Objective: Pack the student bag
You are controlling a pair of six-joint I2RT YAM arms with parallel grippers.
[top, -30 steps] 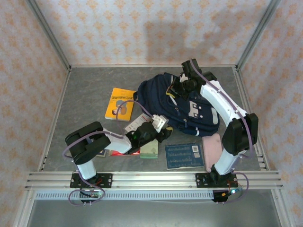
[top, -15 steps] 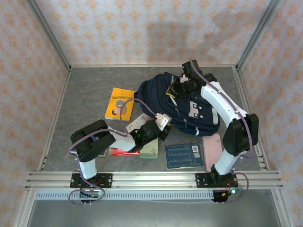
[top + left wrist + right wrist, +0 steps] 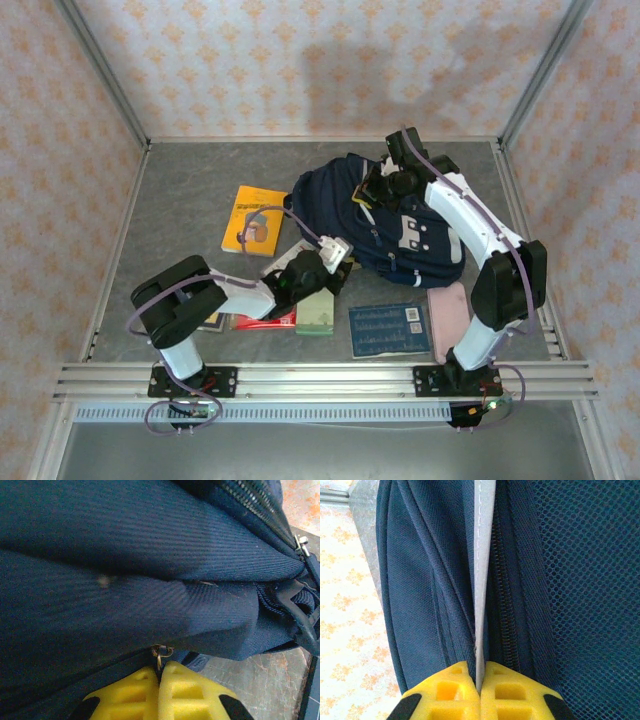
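The student bag (image 3: pixel 385 225) lay on its back toward the rear right of the worktop (image 3: pixel 190 190), with its white front patch facing up. My left pincer (image 3: pixel 160 682) was pressed against its near-left edge. From the left wrist camera I saw the yellow tips drawn together, with a small metal zipper pull (image 3: pixel 161 652) caught right at their seam, so I judged it clamped on that pull. My right pincer (image 3: pixel 480 682) sat at the bag's far upper end. Its tips were likewise together, pinching the pale stripe (image 3: pixel 483 555) that ran beside a zip track.

Nothing had gone inside yet. The yellow book (image 3: pixel 254 220) lay left of the bag, and the green book (image 3: pixel 316 318) and a red item (image 3: pixel 262 321) were just beside the left arm. The blue notebook (image 3: pixel 388 329) and a pink pouch (image 3: pixel 448 318) lay along the near edge.

I read this as the opening step, with one side anchoring the fabric and the other set to run the zip. The next move called for a steady draw of the pull along its track while the right side held the stripe taut. My worry was that the small ring would slip out of the tips.
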